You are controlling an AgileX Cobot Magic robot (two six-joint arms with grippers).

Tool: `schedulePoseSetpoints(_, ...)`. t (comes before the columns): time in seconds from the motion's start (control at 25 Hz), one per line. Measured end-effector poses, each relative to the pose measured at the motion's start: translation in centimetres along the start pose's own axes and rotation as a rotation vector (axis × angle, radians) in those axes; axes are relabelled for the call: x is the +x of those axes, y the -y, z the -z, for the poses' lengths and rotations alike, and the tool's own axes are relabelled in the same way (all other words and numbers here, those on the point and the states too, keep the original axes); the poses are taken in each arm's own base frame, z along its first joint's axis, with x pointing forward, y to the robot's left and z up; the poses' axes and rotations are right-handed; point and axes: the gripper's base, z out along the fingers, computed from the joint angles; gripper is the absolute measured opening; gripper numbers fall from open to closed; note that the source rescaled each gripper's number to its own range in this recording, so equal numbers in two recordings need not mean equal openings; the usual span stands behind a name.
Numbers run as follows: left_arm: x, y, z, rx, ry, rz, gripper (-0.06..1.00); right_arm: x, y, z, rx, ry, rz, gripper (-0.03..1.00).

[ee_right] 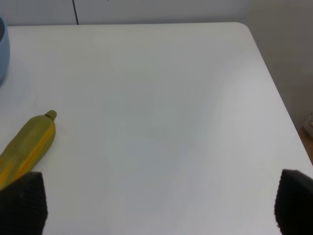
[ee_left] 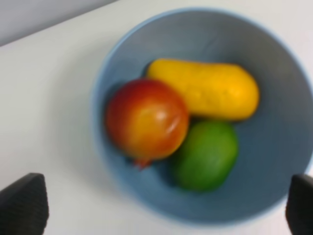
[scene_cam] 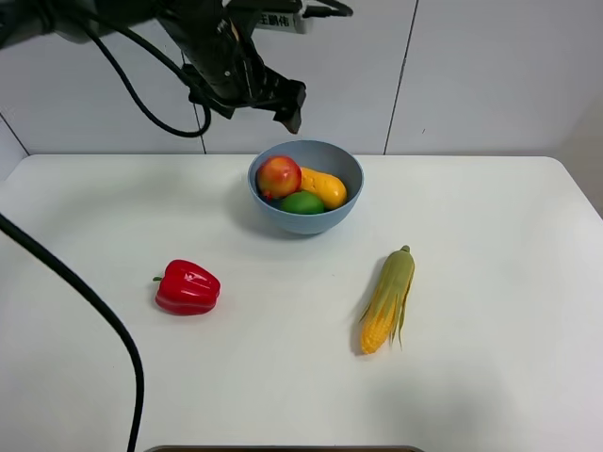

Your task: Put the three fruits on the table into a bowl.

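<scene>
From the high camera, the blue bowl (scene_cam: 306,169) sits toward the back of the white table (scene_cam: 490,377), and all three fruits lie inside it: one pomegranate (scene_cam: 278,176), one mango (scene_cam: 324,186) and one lime (scene_cam: 301,201), packed against each other. That looks like the whole job done. The left pincer (scene_cam: 273,94) hangs above the bowl's back rim, holding nothing. One red pepper (scene_cam: 187,287) and one corn cob (scene_cam: 388,299) lie well apart on the table, probably left out on purpose, since neither counts as fruit.

The left wrist camera looks straight down into the bowl (ee_left: 274,161). Its two dark fingertips (ee_left: 22,203) stand wide apart at the frame's corners, empty, with pomegranate (ee_left: 145,119), mango (ee_left: 205,89) and lime (ee_left: 205,154) resting below.

The right wrist camera shows the right pincer (ee_right: 156,208) spread wide over bare table (ee_right: 171,98), gripping nothing, with the corn cob's tip (ee_right: 29,144) near one finger and a sliver of bowl (ee_right: 2,49) at the edge.
</scene>
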Motion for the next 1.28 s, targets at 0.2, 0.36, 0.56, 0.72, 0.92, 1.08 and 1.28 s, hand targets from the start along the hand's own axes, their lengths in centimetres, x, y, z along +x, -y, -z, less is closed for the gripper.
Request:
schedulePoseSetpoints(0.2, 0.4, -1.8, 6.0, -0.102, -0.053, -0.028, 0.97, 0.0, 0.0, 0.0, 0.000, 0.000, 0.000, 0.93)
schedulePoseSetpoints(0.36, 0.9, -3.2, 10.4, -0.151, -0.061, -0.005, 0.97, 0.0, 0.0, 0.0, 0.000, 0.000, 0.000, 0.93)
schedulePoseSetpoints(0.56, 2.2, -4.9, 14.3, -0.182, -0.024, 0.013, 0.97, 0.0, 0.0, 0.0, 0.000, 0.000, 0.000, 0.93)
schedulePoseSetpoints(0.72, 5.4, -5.5, 16.6, -0.200, -0.045, 0.032, 0.97, 0.0, 0.0, 0.0, 0.000, 0.000, 0.000, 0.93)
schedulePoseSetpoints(0.92, 10.6, -5.8, 19.7, -0.238, -0.056, 0.086, 0.97, 0.0, 0.0, 0.0, 0.000, 0.000, 0.000, 0.93)
schedulePoseSetpoints(1.08, 15.0, -6.0, 22.0, -0.260, -0.038, 0.123, 0.97, 0.0, 0.0, 0.0, 0.000, 0.000, 0.000, 0.93)
schedulePoseSetpoints(1.28, 19.9, -6.2, 24.2, -0.267, 0.003, 0.130, 0.97, 0.0, 0.0, 0.0, 0.000, 0.000, 0.000, 0.93)
